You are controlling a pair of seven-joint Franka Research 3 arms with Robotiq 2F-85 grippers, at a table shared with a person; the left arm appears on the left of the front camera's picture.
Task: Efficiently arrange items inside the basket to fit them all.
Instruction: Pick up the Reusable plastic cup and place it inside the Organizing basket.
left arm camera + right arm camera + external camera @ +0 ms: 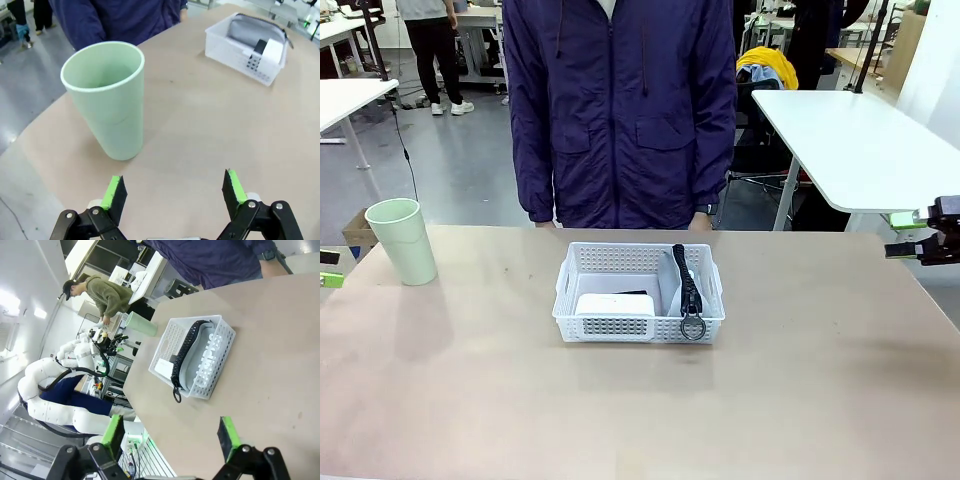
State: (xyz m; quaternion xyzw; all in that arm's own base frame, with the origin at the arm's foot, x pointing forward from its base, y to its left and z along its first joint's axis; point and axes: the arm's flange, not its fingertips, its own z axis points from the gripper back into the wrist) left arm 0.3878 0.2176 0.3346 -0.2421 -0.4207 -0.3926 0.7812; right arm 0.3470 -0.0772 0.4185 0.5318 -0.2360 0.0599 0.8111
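The white perforated basket [620, 326] sits mid-table. Inside it lie a white rounded box [615, 304] on the left and a grey soft pouch [252, 32] on the right; the pouch's black strap [686, 285] and metal ring [693, 327] hang over the front rim. A black stapler [259, 46] is wedged between them, mostly hidden. The pale green cup [403, 240] stands upright at the table's left, just ahead of my open left gripper [173, 185]. My right gripper [172, 427] is open and empty, hovering off the table's right edge [905, 235], facing the basket [215, 360].
A person in a dark blue jacket [620, 110] stands at the far edge behind the basket. A white table [860, 140] stands beyond the right corner. Bare tabletop [640, 410] lies in front of the basket and on both sides of it.
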